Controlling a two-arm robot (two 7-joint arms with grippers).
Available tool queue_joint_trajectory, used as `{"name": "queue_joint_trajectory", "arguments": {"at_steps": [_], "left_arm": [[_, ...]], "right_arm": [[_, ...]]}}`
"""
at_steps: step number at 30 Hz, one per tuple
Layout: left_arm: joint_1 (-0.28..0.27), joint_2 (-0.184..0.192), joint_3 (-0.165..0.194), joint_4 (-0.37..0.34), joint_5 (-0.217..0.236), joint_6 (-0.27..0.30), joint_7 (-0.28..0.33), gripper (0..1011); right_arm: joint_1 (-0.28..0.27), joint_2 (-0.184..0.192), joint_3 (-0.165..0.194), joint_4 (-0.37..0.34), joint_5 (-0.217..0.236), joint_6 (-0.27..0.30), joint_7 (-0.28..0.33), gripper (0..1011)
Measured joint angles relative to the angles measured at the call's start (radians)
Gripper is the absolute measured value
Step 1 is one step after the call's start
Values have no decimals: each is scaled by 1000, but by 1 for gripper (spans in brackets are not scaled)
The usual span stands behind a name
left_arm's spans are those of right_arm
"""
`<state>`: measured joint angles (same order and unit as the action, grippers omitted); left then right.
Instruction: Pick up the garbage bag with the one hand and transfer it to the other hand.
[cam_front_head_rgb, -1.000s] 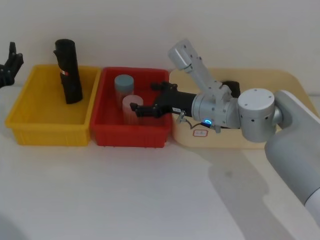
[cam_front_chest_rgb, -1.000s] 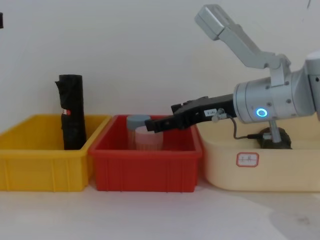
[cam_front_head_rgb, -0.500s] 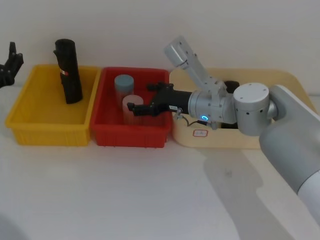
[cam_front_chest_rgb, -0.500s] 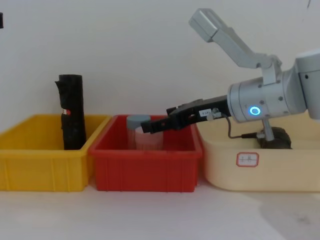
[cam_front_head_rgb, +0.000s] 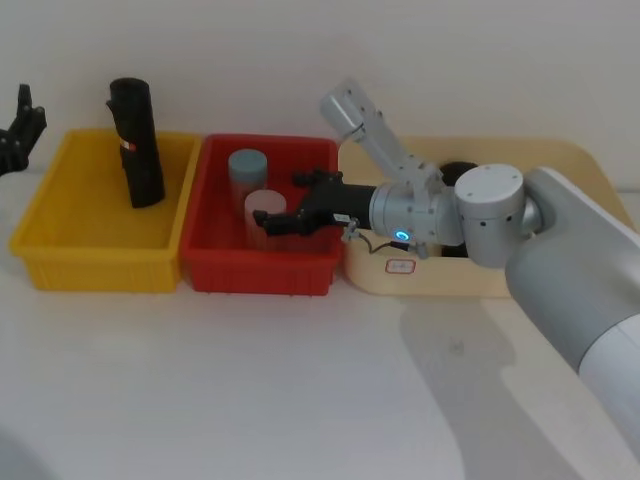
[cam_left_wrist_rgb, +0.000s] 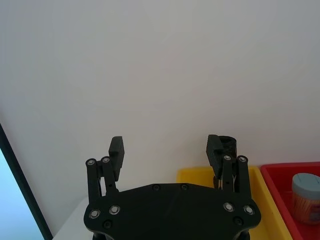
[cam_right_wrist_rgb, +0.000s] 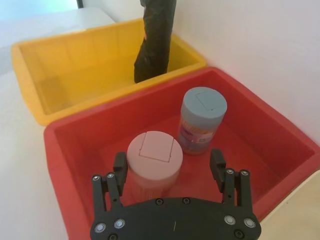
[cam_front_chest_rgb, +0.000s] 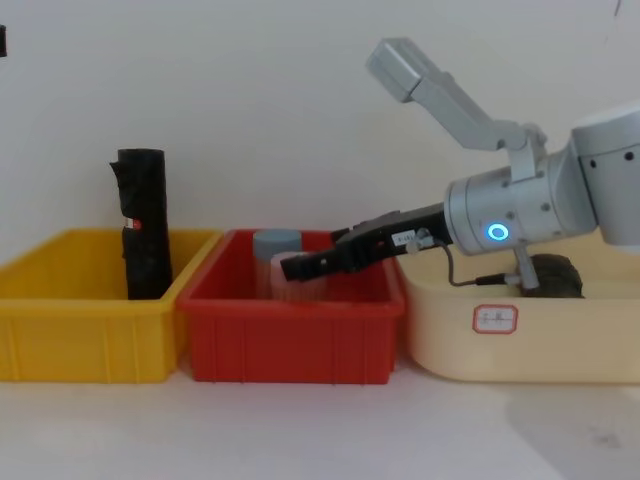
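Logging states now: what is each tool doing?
Left tool: open, empty, beside the yellow bin.
Right tool: open, empty, over the red bin.

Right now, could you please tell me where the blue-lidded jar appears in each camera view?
Head view: the blue-lidded jar stands at the back of the red bin, behind the pink-lidded jar.
Left wrist view: at the lower right edge.
Right wrist view: near the centre, beyond the open right gripper.
Chest view: its lid rises above the bin's rim.
Shared landmark: the red bin.
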<state>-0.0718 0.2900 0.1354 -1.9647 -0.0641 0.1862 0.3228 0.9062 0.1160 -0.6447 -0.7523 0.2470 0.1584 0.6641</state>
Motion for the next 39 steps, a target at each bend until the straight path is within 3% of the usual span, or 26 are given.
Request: {"name": "queue_joint_trajectory", "arguments": {"at_steps": [20, 28, 32, 39], "left_arm": [[0, 0, 0, 0, 0, 0, 0, 1001], [0, 0, 0, 0, 0, 0, 0, 1001], [0, 0, 0, 0, 0, 0, 0, 1001], [0, 0, 0, 0, 0, 0, 0, 1001]], "right_arm": [[49, -55, -17, 122, -45, -41, -15, 999], [63, -71, -16, 156, -52, -47, -12, 845], [72, -80, -14, 177, -55, -49, -8, 701], [85, -92, -7, 209, -58, -52, -3, 682]]}}
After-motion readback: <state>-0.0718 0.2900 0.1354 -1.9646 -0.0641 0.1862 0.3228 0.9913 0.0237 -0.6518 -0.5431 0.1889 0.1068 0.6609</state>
